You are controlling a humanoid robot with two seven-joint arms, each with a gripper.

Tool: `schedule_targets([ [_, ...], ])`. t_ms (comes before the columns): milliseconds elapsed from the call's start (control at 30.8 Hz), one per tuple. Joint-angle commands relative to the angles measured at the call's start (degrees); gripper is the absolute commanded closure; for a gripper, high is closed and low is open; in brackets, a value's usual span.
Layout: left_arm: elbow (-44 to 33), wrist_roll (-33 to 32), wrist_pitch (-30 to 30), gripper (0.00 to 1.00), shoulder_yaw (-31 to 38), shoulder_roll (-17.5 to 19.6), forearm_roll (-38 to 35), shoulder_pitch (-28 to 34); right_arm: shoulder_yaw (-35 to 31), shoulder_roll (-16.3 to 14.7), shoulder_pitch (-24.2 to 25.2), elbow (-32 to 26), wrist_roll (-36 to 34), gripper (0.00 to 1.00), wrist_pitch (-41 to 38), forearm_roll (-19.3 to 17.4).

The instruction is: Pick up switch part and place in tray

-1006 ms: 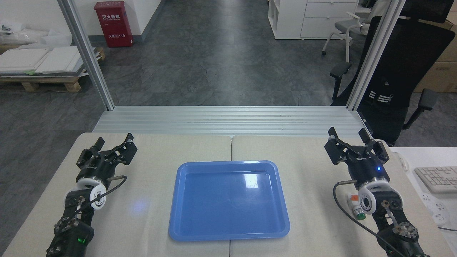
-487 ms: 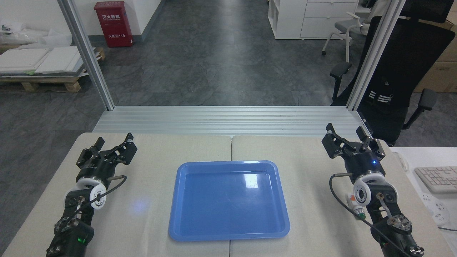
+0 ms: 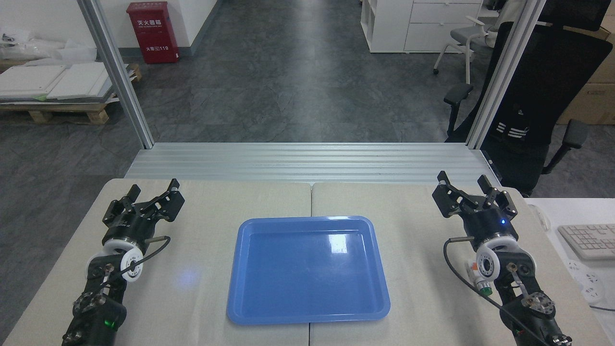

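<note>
On the beige desk (image 3: 202,298) the tray (image 3: 308,315) lies central; the switch part (image 3: 478,283) sits at its 3 o'clock, half hidden beneath my right arm, both my left gripper (image 3: 151,194) and right gripper (image 3: 463,185) spread, empty.

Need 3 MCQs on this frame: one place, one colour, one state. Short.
1. Where is the switch?
A. In the tray
B. On the table beside the right arm's wrist
C. By the left gripper

2. What colour is the tray?
A. Blue
B. Red
C. White

3. How is the right gripper?
A. Shut on the switch
B. Open, holding nothing
C. Out of view

Key:
1 B: it lies partly hidden by the wrist.
2 A: glossy blue all over.
3 B: fingers spread, nothing between them.
</note>
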Motion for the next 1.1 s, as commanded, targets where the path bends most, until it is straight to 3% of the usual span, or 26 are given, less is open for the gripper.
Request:
schedule_targets([
  [0,0.0,-0.04,-0.03,0.0,0.0,0.0,0.0,0.0,0.0,-0.2,-0.25,0.0,0.0,0.02,-0.02,-0.01],
  [1071,0.0,-0.04,-0.03,0.0,0.0,0.0,0.0,0.0,0.09,-0.2,1.15,0.0,0.09,0.02,-0.37,0.61],
])
